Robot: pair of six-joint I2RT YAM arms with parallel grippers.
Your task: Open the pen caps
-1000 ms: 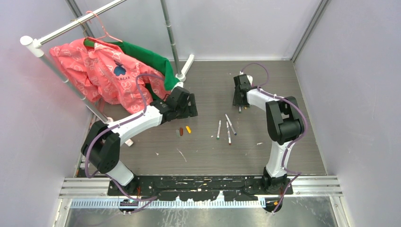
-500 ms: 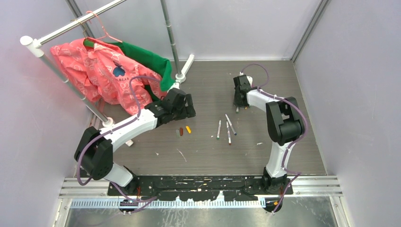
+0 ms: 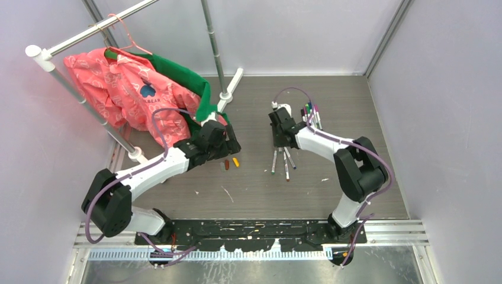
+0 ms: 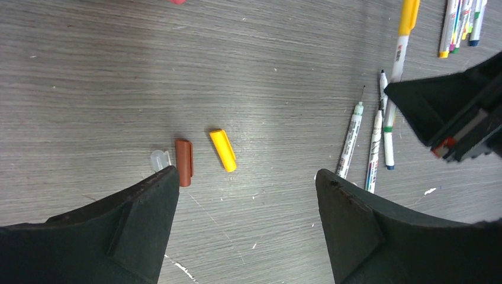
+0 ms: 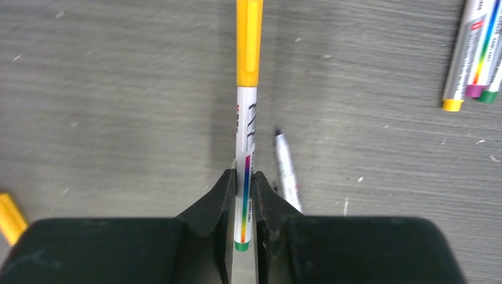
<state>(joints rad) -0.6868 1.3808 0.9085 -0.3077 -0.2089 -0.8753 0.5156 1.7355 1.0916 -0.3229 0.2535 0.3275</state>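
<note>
The right gripper (image 5: 243, 177) is clenched on a long white pen barrel (image 5: 245, 136) printed with a rainbow stripe, grasped close to its green tail end. An orange-yellow plastic cap (image 5: 248, 41) is seated on the far end of that barrel, at the top centre of the right wrist view. Whether the pen is clear of the dark grey wood-grain table (image 3: 254, 189) cannot be told.

In the overhead view this gripper is placed just right of centre, directly above three uncapped white pens (image 3: 286, 168) that are fanned out on the table. A bundle of capped pens (image 3: 311, 115) is laid beside its arm, further up the frame.

The left gripper (image 4: 245, 177) is held spread wide and nothing is grasped between its black fingers (image 4: 148, 219), which fill the lower corners of the left wrist view. Three loose caps are seen on the table in the centre left of that view: a yellow plastic cap (image 4: 223, 150), a reddish-brown cap (image 4: 184, 162) just left of it, and a small clear cap (image 4: 158, 160) touching the brown one's left side. The clear cap is partly hidden by the left-hand finger.

A pink garment (image 3: 127, 89) is hung on a rail at the upper left of the overhead view.
</note>
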